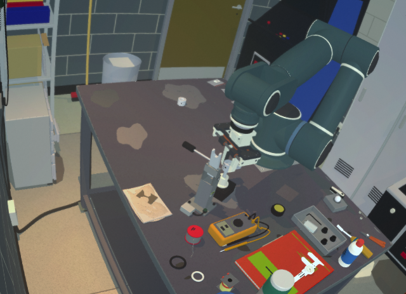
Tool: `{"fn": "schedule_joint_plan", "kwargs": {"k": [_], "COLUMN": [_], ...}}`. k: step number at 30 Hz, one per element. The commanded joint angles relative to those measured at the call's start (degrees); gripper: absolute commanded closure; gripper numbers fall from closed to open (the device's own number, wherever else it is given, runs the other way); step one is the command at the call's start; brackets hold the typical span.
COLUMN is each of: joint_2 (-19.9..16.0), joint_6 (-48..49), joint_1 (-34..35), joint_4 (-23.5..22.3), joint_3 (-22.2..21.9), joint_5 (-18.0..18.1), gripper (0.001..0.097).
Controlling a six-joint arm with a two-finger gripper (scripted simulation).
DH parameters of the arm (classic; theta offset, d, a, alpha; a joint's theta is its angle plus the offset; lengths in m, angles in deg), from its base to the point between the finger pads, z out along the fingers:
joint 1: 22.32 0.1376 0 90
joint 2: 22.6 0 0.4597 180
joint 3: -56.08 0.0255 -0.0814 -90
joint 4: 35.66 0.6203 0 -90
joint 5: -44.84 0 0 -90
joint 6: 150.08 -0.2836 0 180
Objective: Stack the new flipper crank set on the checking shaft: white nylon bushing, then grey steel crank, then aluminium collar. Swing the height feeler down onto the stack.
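A white nylon bushing (223,182) sits low on the checking shaft (225,170), which rises from a black base (225,191) beside the grey feeler post (206,189). The feeler arm (198,151), with its black knob, points up and to the left, raised off the stack. An aluminium collar (226,166) is gripped in my gripper (227,166), directly over the shaft above the bushing. Whether a grey crank lies under it I cannot tell. A small white cylinder (181,101) stands far back on the table.
A grey parts tray (318,229) sits right of the fixture, near a yellow multimeter (233,227), a red solder spool (194,234), a red manual (283,262), a black ring (177,262) and a white ring (197,276). A paper sheet (147,201) lies left.
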Motion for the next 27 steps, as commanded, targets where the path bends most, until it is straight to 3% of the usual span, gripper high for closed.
{"fn": "schedule_joint_plan", "kwargs": {"k": [1,4,27], "joint_2": [0.02,0.01,0.01], "joint_6": [0.0,0.0,0.0], "joint_1": [0.0,0.0,0.0], "joint_4": [0.0,0.0,0.0], "joint_3": [-0.06,-0.05,-0.02], "joint_5": [0.0,0.0,0.0], "gripper": [0.0966,0.0966,0.0506]}}
